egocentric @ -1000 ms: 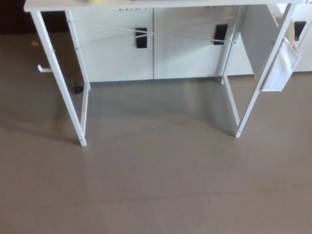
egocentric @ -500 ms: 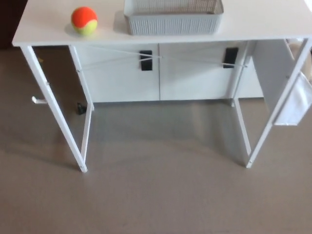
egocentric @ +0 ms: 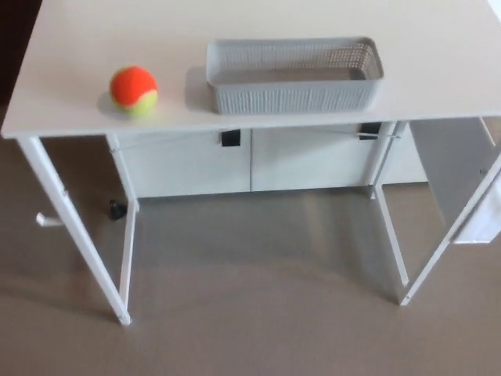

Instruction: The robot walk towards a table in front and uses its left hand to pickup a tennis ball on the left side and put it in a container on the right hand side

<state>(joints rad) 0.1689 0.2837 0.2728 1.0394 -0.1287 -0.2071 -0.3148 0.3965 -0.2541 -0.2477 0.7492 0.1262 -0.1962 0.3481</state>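
Just inside table edge — tennis ball

No readable text, label, number or sign shows on the table, tennis ball or container.

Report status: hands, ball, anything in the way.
Both hands out of view. Ball on table, left of basket, not touching it. Basket looks empty. Nothing between ball and basket.
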